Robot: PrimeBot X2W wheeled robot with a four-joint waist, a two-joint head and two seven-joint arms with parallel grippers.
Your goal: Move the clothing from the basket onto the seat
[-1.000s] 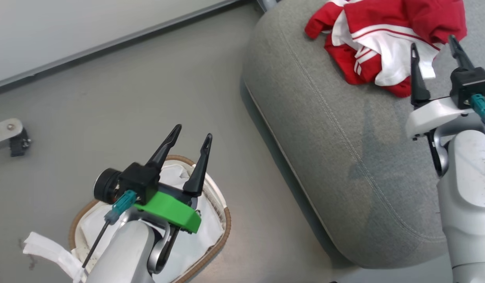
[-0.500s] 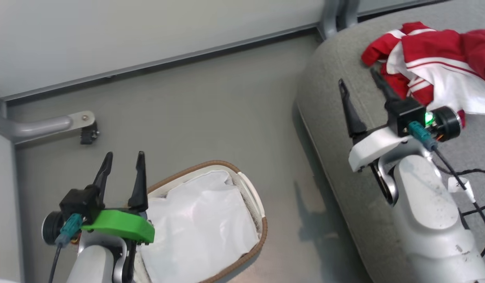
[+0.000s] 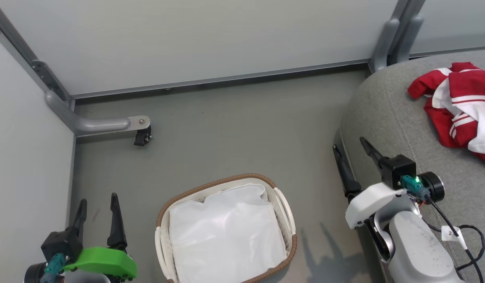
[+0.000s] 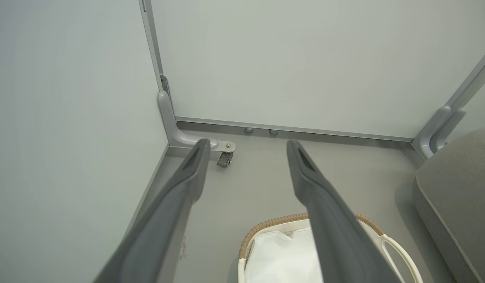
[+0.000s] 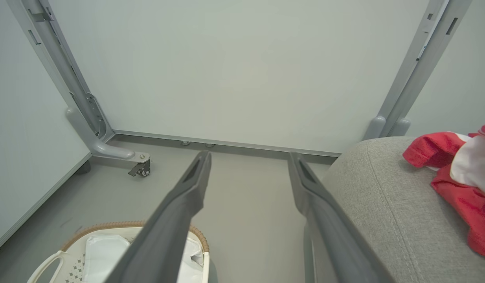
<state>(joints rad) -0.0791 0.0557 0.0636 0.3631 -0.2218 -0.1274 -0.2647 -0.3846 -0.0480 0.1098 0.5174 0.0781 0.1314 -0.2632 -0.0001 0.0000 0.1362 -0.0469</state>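
The red and white clothing (image 3: 458,106) lies crumpled on the grey seat (image 3: 395,118) at the right; the right wrist view shows the clothing (image 5: 462,177) on the seat (image 5: 384,196) as well. The basket (image 3: 226,184) stands on the floor at lower centre, with its white liner (image 3: 226,232) showing inside. My left gripper (image 3: 98,199) is open above the floor, left of the basket. My right gripper (image 3: 349,144) is open at the seat's left edge, apart from the clothing. Both wrist views show spread, empty fingers, left gripper (image 4: 247,143) and right gripper (image 5: 249,155).
Pale partition walls close off the back and left. A grey frame foot with a small castor (image 3: 142,135) juts from the left corner. A grey upright post (image 3: 395,35) stands behind the seat. A black cable with a white tag (image 3: 451,234) hangs by my right arm.
The camera has swung, shifting the whole head view. My left gripper has come off the basket to its left. My right gripper has drawn back from the clothing to the seat's edge.
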